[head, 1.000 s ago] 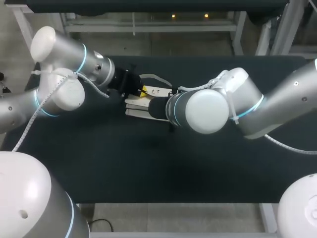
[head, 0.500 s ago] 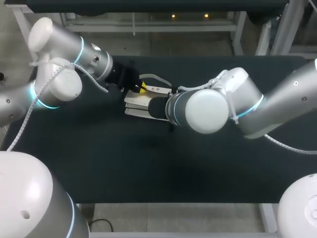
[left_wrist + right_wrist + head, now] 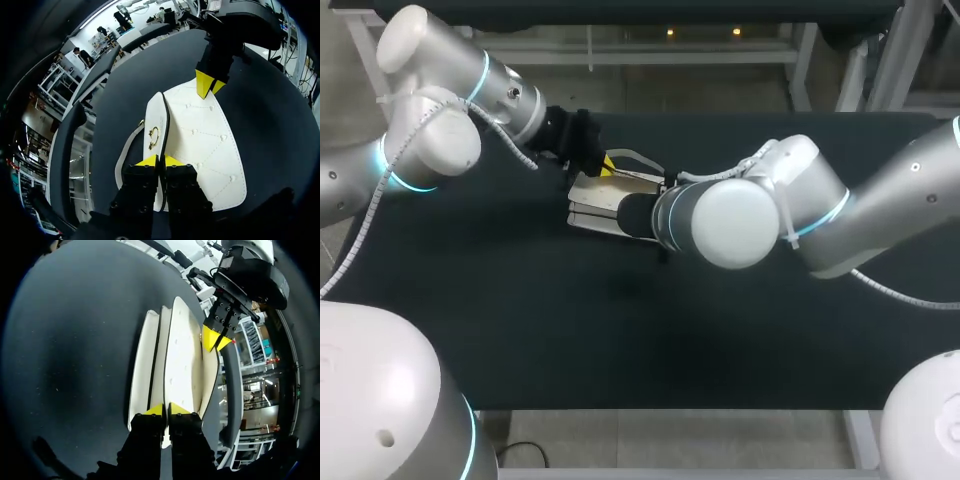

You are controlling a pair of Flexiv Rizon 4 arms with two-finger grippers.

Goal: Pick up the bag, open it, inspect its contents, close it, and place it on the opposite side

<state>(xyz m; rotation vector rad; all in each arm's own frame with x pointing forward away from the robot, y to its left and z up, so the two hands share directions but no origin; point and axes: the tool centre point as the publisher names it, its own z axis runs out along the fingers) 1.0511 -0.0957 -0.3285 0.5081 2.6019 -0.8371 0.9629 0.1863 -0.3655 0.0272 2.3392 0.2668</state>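
Head view gives us the dark surface (image 3: 520, 330) with both arms meeting over its far middle: our left arm (image 3: 440, 130) comes in from the left, our right arm (image 3: 790, 215) from the right. Its thick wrist covers part of the white bag (image 3: 592, 210) that lies between them. In the left wrist view the bag (image 3: 200, 150) shows a quilted, studded face, and the left claw (image 3: 160, 161) is drawn narrow on the bag's nearest edge, a dark seam running in between the yellow tips. The right claw (image 3: 207, 85) pinches the opposite end. From the right wrist view we see the bag (image 3: 180, 360) edge-on, as stacked white panels. The right claw (image 3: 165, 409) is closed narrow on the edge of one of them, and the left claw (image 3: 216, 338) grips the far end. Whether the bag rests on the surface or hangs just above it, we cannot tell. A white strap (image 3: 125, 155) loops out beside the left claw, and a small gold ring clasp (image 3: 154, 137) sits just ahead of its tips.
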